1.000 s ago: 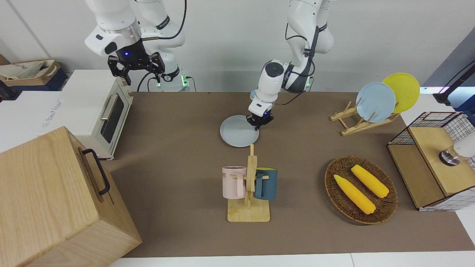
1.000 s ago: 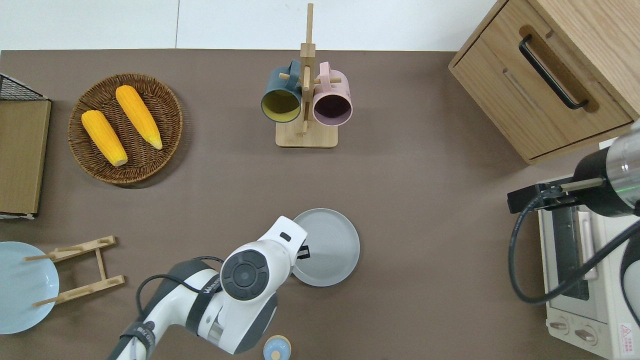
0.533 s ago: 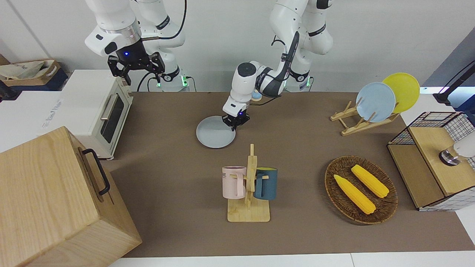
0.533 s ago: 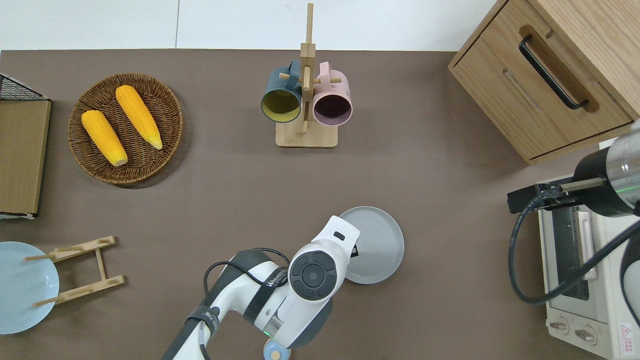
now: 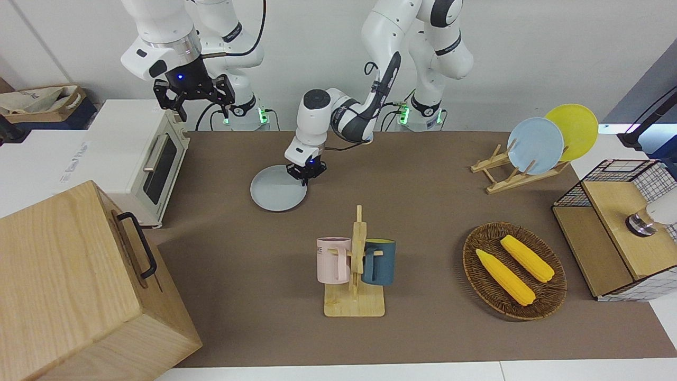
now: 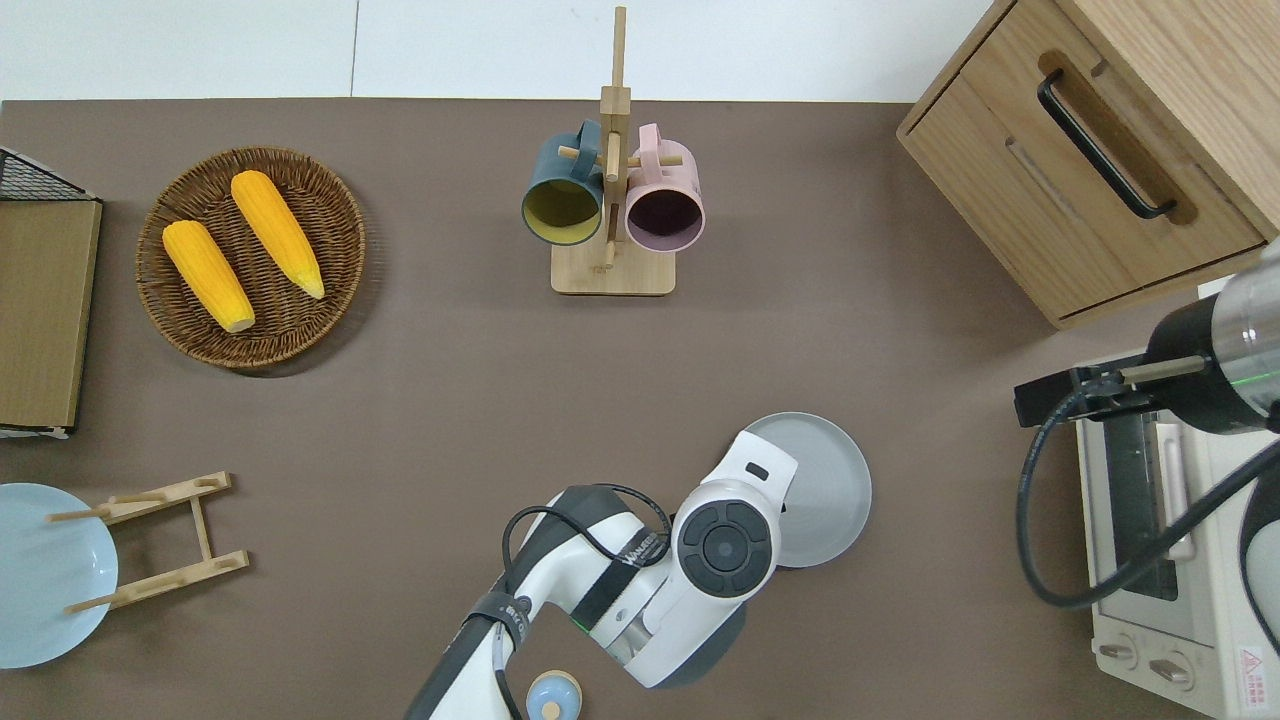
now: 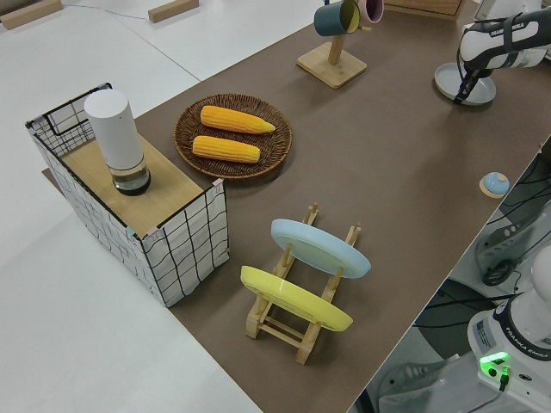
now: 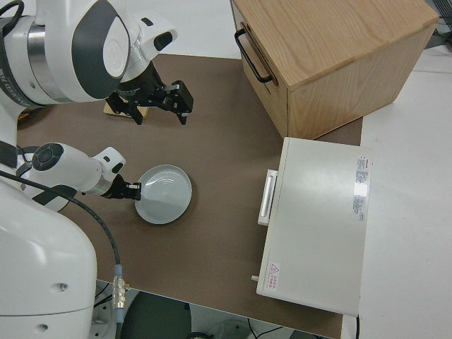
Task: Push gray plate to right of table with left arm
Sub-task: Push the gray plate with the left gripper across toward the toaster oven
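Pushing the round pale gray plate (image 5: 277,194) along the brown bench (image 5: 423,206), the left end effector (image 5: 305,173), fingers closed, is pressing its rim; low, steady contact seems best.

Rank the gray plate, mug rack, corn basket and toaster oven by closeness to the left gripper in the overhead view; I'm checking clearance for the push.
1. gray plate, at the left gripper.
2. mug rack, farther from the robots.
3. toaster oven, right arm's end.
4. corn basket, left arm's end.
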Controlling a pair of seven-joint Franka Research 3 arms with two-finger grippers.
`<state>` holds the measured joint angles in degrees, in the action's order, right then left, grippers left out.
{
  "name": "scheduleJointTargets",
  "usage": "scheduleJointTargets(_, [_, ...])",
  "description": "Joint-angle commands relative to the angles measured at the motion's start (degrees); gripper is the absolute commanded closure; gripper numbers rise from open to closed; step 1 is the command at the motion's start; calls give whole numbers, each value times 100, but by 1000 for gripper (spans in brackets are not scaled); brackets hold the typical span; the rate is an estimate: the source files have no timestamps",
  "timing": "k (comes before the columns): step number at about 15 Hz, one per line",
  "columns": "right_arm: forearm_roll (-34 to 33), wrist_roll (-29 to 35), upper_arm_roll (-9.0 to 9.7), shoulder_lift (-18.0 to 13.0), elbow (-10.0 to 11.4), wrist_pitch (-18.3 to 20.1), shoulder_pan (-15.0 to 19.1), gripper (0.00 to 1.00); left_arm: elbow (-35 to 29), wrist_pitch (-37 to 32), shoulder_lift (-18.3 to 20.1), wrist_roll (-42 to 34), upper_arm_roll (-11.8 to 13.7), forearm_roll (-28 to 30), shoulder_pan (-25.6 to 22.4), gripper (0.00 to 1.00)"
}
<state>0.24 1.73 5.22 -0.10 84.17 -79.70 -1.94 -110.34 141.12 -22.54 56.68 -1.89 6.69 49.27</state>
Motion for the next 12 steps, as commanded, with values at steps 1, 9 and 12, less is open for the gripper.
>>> scheduleJointTargets(1, [55,-15,32,-43,-5,69,62,17,188,-137,-286,71,57,16,153,1000])
scheduleJointTargets(9, [46,-15,23,-43,3,69,62,17,180,-610,196,-385,136,-19,-39,244])
scheduleJointTargets(12, [55,-15,32,-43,3,69,62,17,162,-953,486,-534,101,34,-294,18])
